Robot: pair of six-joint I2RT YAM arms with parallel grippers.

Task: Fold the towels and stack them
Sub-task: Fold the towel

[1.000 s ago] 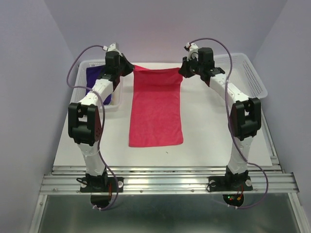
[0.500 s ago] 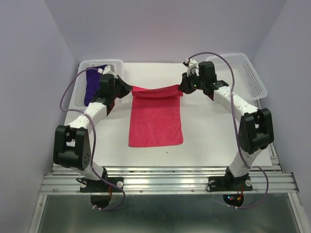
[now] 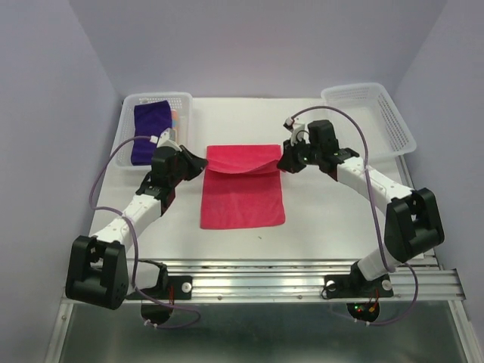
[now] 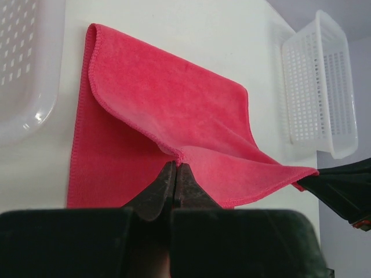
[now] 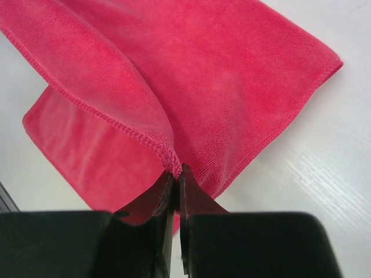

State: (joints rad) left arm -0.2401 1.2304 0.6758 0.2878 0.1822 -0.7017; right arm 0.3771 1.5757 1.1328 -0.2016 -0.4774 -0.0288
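Folding: my left gripper [image 3: 201, 161] and right gripper [image 3: 283, 162] pinch far corners of the pink towel [image 3: 242, 203], which must next meet its near edge.

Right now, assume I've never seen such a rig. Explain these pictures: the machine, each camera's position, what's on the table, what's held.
Two robot arms are bolted at the near edge of a table. The wide picture looks down from above and behind them; the other two come from a camera on each wrist. A hot pink towel lies in the middle. The left gripper and right gripper are each shut on a corner of it, holding that edge above the rest. A purple towel sits in the left basket; the right basket stands opposite.
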